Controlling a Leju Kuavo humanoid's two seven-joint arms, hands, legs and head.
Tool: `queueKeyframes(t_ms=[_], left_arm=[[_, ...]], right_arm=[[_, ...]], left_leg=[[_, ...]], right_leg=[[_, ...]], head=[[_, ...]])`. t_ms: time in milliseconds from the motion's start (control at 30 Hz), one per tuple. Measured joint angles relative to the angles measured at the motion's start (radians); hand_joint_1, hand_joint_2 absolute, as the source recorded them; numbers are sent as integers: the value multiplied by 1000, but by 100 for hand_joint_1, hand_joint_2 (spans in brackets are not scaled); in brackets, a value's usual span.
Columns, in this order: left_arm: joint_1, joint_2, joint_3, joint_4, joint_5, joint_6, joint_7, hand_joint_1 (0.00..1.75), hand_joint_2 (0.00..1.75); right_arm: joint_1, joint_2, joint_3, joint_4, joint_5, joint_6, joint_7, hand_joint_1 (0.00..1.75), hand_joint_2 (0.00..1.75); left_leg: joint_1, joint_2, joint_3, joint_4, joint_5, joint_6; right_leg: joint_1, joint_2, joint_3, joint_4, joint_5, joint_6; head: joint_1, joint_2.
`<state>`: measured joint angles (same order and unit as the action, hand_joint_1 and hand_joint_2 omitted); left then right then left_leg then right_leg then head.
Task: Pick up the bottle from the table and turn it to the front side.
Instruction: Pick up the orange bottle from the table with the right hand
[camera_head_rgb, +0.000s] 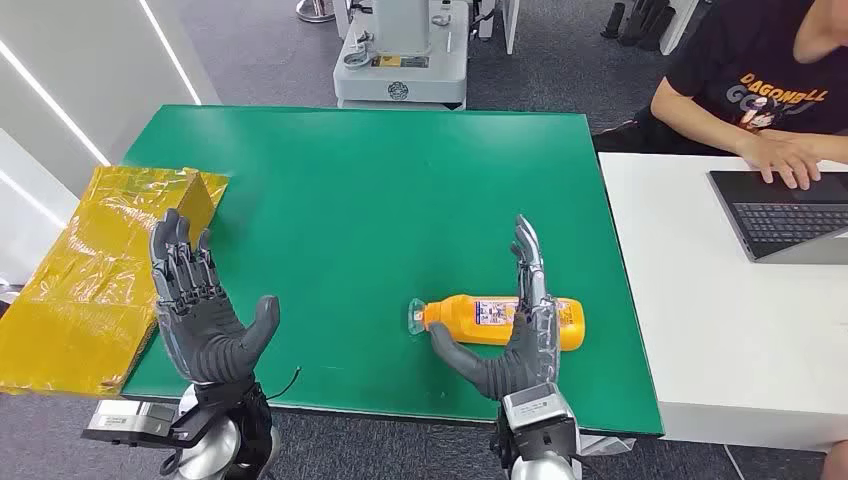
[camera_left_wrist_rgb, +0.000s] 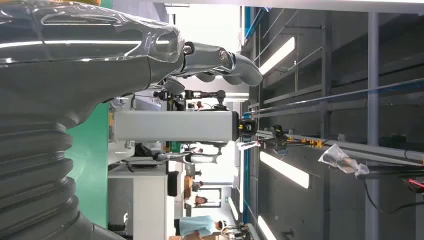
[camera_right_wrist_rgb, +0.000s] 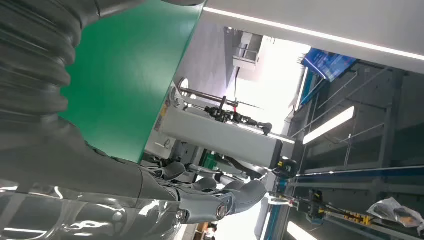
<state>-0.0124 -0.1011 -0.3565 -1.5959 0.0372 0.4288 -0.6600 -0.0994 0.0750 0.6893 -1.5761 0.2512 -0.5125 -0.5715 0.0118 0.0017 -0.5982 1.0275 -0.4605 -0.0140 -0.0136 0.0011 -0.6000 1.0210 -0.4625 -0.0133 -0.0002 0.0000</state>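
An orange juice bottle (camera_head_rgb: 470, 318) lies on its side on the green table (camera_head_rgb: 370, 190), clear cap toward the left, label facing up. My right hand (camera_head_rgb: 515, 335) stands on edge in front of the bottle's right half, fingers straight and pointing away from me, thumb stretched out toward the neck; it holds nothing. My left hand (camera_head_rgb: 195, 300) is raised at the table's near left corner, fingers spread and empty. In the wrist views the left hand's fingers (camera_left_wrist_rgb: 220, 62) and the right hand's fingers (camera_right_wrist_rgb: 220, 197) extend straight with nothing between them.
A yellow plastic-wrapped package (camera_head_rgb: 90, 270) lies on the table's left end. A white desk (camera_head_rgb: 700, 300) with a laptop (camera_head_rgb: 785, 215) adjoins on the right, where a seated person (camera_head_rgb: 760, 90) types. A grey machine base (camera_head_rgb: 400, 60) stands beyond the far edge.
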Motion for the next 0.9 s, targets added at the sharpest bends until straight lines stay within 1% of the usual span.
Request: queueKeyframes(t_ms=[100,133,200,300,433,467,533,633,767,900], left_arm=[[1,0,0,0,-1,-4,0,0,175],[1,0,0,0,-2,-9,0,0,175],[3,-1,0,0,-5,-24,0,0,175],[13,-1,0,-3,-14,-50,0,0,175],[28,-1,0,-10,-21,-68,0,0,175],[29,-2,0,-12,-23,-76,0,0,175],[31,-4,0,-14,-28,-100,0,0,175],[31,-10,1,-15,-34,-141,0,0,175],[25,-12,4,-15,-37,-178,0,0,175],[16,-15,10,-14,-25,-195,0,0,175]], right_arm=[[-2,-2,0,1,29,-3,12,0,175],[-3,-4,0,2,63,-3,27,0,175],[-10,-14,-1,2,173,11,79,0,175],[-19,-42,-16,1,349,82,166,0,175],[-30,-77,-42,2,437,148,215,0,175],[-39,-87,-46,3,464,183,231,0,175],[-73,-117,-55,14,524,284,267,0,175],[-150,-180,-69,51,561,423,303,0,175],[-269,-275,-72,123,553,597,334,0,175],[-428,-359,-39,236,497,792,344,0,175]], left_leg=[[0,0,0,0,0,0],[0,0,0,0,0,0],[0,0,0,0,0,0],[0,0,0,0,0,0],[0,0,0,0,0,0],[0,0,0,0,0,0],[0,0,0,1,0,0],[0,-1,-1,2,0,1],[0,-1,-1,3,1,2],[0,-1,-1,5,1,2]], right_leg=[[0,0,0,0,0,0],[0,0,0,0,0,0],[0,0,0,0,0,0],[0,0,0,0,0,0],[0,-1,0,-1,0,0],[0,0,0,-1,0,0],[0,0,0,-1,0,0],[0,-1,1,-1,1,1],[0,-1,1,0,2,3],[0,-1,1,0,3,3]], head=[[0,0],[0,0],[0,0],[0,0],[0,0],[0,0],[0,0],[0,0],[0,0],[0,0]])
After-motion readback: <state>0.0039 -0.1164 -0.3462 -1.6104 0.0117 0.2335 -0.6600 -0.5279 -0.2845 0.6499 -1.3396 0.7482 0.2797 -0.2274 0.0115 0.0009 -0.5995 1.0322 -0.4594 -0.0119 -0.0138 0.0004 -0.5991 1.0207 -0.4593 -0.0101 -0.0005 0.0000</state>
